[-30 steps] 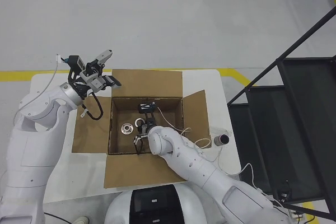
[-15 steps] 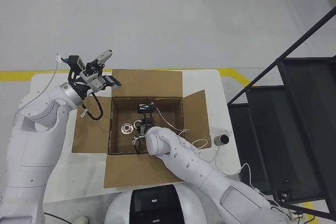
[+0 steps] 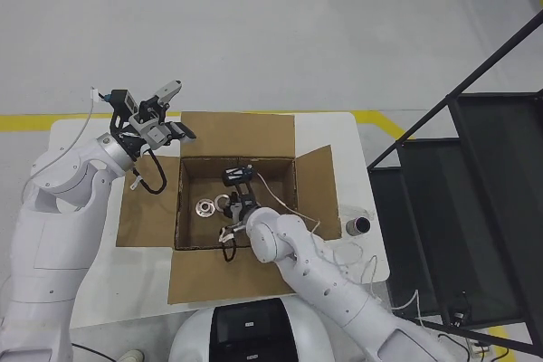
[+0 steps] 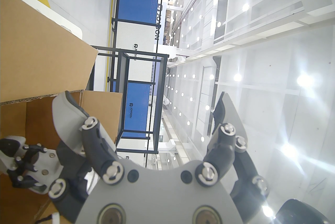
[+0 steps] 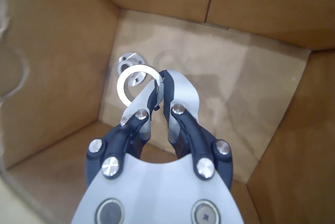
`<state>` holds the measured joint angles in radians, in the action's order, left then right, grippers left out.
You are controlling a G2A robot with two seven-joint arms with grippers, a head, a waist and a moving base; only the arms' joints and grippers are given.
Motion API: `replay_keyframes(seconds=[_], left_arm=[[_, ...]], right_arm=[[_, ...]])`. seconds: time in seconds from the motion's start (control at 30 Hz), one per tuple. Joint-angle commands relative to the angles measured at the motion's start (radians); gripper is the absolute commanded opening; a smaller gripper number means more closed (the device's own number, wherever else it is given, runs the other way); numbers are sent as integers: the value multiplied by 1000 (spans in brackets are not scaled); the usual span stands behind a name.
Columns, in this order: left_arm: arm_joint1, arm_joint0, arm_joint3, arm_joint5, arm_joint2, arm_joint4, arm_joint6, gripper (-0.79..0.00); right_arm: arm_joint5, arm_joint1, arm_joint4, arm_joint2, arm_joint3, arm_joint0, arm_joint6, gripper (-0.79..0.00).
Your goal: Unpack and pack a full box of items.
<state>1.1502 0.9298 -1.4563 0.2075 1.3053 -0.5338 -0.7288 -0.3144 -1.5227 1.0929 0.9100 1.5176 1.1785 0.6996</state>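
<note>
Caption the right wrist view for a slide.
Right gripper pinches a metal ring near a flanged metal part inside the cardboard box.

The brown box (image 3: 240, 136) sits open with flaps spread, a small round metal part (image 3: 202, 209) lies on its floor, and the right gripper (image 5: 161, 82) pinches a flat silver ring (image 5: 121, 87) above it.

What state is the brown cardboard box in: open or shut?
Open: the brown cardboard box has four flaps spread outward; the right gripper sits inside, shut on a flat silver ring.
</note>
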Motion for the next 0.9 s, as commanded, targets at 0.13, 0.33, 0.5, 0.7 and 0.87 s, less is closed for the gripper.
replay_keyframes(seconds=[0.13, 0.33, 0.5, 0.7, 0.87], left_arm=[[0, 0, 0, 0, 0, 0, 0, 0], [0, 0, 0, 0, 0, 0, 0, 0], [0, 0, 0, 0, 0, 0, 0, 0], [0, 0, 0, 0, 0, 0, 0, 0], [0, 0, 0, 0, 0, 0, 0, 0]], right_arm=[[195, 54, 28, 137, 306, 160, 124, -785], [270, 88, 0, 287, 534, 324, 145, -785], [292, 97, -24, 336, 580, 374, 134, -785], [292, 97, -24, 336, 580, 374, 134, -785], [292, 97, -24, 336, 580, 374, 134, -785]])
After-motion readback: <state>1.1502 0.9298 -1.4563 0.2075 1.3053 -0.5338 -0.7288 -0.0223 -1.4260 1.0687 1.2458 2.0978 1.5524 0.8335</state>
